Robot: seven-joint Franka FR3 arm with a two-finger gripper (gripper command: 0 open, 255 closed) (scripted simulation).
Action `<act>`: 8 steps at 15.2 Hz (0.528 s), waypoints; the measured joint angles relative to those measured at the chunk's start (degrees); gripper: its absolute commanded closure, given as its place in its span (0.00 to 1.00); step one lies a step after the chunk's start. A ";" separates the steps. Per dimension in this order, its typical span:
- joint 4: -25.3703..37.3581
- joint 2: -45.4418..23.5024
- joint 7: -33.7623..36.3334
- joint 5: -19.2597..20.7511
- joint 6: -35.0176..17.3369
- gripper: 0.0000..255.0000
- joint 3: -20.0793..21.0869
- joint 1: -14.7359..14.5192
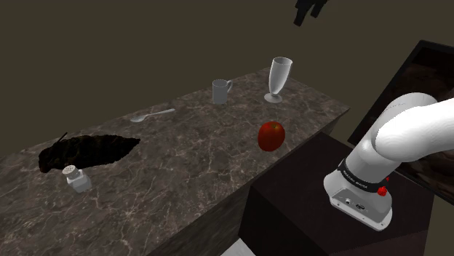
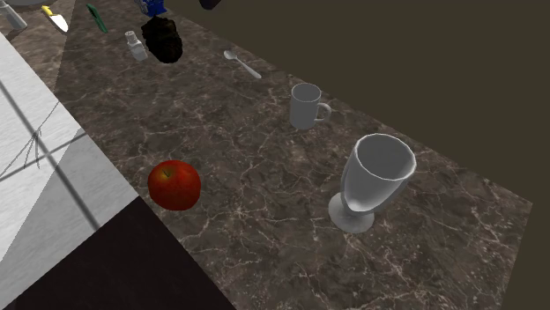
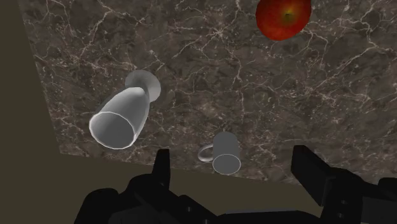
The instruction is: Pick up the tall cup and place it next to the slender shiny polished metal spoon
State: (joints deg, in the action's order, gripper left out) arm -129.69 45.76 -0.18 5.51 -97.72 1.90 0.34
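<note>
gripper (image 3: pixel 234 158): fingers spread wide, nothing between them, nothing held; high above the counter, looking down on it
tall cup (image 1: pixel 279 78): clear footed glass, upright on its round base, near the counter's far corner at the shoulder view's right; untouched, well below the gripper
spoon (image 1: pixel 153 115): small, pale metal, lying flat near the counter's far edge; well apart from the tall cup, with the mug between them
mug (image 1: pixel 220 92): grey, upright, with a handle; near the tall cup but not touching it
apple (image 1: pixel 271 136): red, on the counter near the edge closest to the stand, apart from the tall cup
shaker (image 1: pixel 76 178): small, white, with a pale cap, at the shoulder view's left end of the counter
black object (image 1: pixel 87 151): dark lump just beside the shaker; cannot tell what it is
counter (image 1: pixel 189 174): dark veined marble
arm (image 1: pixel 407 134): white, rising from the stand (image 1: pixel 305 218) at the shoulder view's lower right
</note>
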 measured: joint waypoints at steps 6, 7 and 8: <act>-0.25 -6.06 -1.76 0.55 -4.26 0.00 -3.17 1.10; -0.41 -7.39 -1.88 0.52 -5.24 0.00 -3.64 1.26; -0.28 -8.93 -2.33 0.58 -6.15 0.00 -4.39 1.51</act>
State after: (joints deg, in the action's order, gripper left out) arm -129.97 36.82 -2.52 6.09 -103.87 -2.50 1.86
